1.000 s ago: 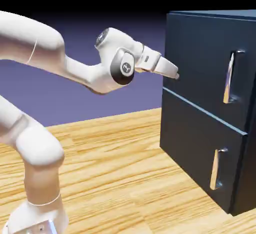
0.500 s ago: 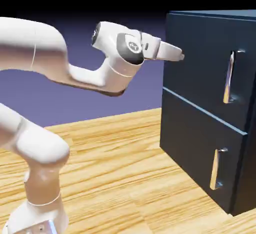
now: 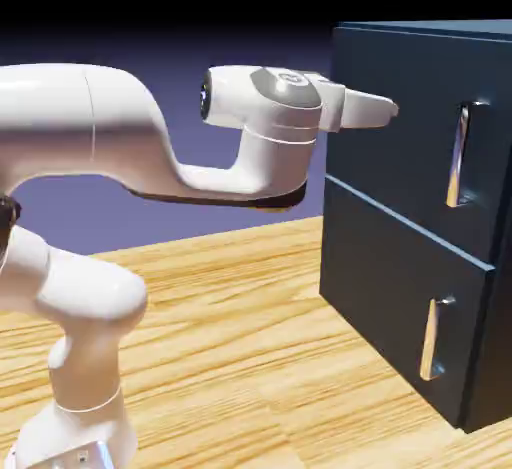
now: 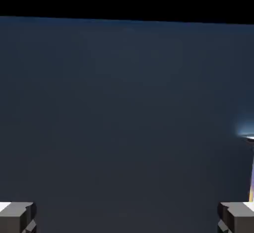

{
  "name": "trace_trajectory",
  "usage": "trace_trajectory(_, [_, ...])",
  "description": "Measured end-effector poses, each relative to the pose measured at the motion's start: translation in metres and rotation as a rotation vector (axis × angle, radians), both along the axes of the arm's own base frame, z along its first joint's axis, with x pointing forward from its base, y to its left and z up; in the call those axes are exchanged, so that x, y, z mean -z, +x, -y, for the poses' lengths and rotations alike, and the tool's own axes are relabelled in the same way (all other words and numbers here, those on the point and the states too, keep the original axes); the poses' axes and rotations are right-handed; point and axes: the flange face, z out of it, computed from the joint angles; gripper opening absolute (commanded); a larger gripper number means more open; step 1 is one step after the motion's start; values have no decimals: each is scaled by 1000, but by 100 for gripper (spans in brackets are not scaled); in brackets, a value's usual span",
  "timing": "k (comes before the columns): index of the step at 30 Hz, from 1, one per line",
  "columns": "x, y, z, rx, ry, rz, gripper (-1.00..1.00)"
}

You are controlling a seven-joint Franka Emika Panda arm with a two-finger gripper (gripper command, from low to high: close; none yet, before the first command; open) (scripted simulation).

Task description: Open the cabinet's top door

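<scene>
Noted fingers (image 4: 237,217) spread wide and empty, presumably to admit the upright bar handle (image 3: 458,157), seen at the hand view's right edge. Found top door (image 3: 395,172) closed, above the lower door (image 3: 385,277) on the cabinet's front, with handle near the edge away from the arm, likely for leverage; judged to need sideways alignment before any grip or pull.
</scene>
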Motion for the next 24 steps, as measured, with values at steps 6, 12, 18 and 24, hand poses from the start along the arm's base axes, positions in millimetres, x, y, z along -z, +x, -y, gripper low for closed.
trace_trajectory(6, [18, 14, 30, 8, 18, 47, 100])
trace_trajectory(12, [45, 32, 62, 13, 33, 81, 100])
trace_trajectory(18, [74, 58, 89, 14, 43, 100, 100])
trace_trajectory(24, [74, 101, 87, 14, 42, 100, -100])
